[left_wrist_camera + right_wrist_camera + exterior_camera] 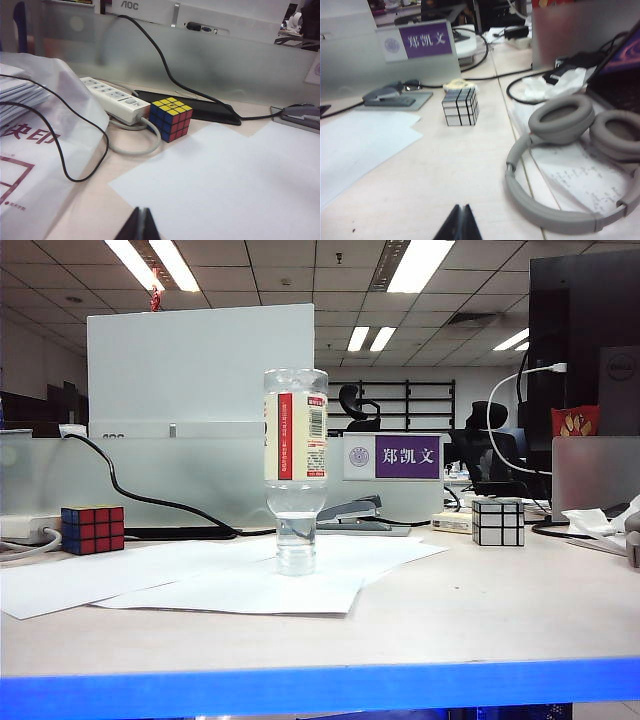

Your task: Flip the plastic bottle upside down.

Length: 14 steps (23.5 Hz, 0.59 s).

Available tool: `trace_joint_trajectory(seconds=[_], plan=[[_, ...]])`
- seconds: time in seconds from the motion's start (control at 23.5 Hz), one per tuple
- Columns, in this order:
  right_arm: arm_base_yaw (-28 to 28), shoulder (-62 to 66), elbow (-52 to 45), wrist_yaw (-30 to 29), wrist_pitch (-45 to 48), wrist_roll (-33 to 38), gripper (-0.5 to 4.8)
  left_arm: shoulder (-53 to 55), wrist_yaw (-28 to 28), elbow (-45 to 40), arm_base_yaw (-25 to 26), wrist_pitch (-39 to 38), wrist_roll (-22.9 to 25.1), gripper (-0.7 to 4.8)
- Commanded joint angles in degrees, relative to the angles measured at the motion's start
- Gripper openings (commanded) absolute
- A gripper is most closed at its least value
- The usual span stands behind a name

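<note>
1. The plastic bottle [296,465] stands inverted on its cap on white paper sheets [215,580] near the middle of the table [480,610]; nothing touches it. A little clear liquid sits in the neck, just above the cap.
2. Bottle label: cream-white with a red vertical strip and a barcode; its fine print is too small to read.
3. Left gripper [139,227]: dark fingertips pressed together, nothing between them, well above the table edge beside a white sheet [225,185]. It does not show in the exterior view.
4. Right gripper [460,225]: fingertips likewise closed and empty, above bare tabletop next to grey headphones [570,165].
5. Readable writing: "AOC" on the monitor base [137,6] in the left wrist view; purple nameplate [392,456] with white characters "郑凯文" and a round emblem, behind the bottle.
6. A plastic bag [45,150] carries red printed characters, only partly legible ("快印").
7. The coloured puzzle cube [92,529] sits left of the bottle, beside a white power strip [112,97]; the silver mirror cube [498,522] sits to the right. Both are well apart from the bottle.
8. A grey stapler [352,512] lies behind the bottle.
</note>
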Motion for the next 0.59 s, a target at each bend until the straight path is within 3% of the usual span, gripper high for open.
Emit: trace_joint_trajectory(seconds=[0.04, 0.59], plan=[[0.09, -0.20, -1.60, -0.31, 3.85, 0.37, -0.08, -0.07, 0.17, 0.07, 0.02, 0.33, 0.02, -0.05], [0.13, -0.70, -5.49, -0.85, 5.90, 0.33, -0.08, -0.07, 0.17, 0.07, 0.00, 0.33, 0.02, -0.05]])
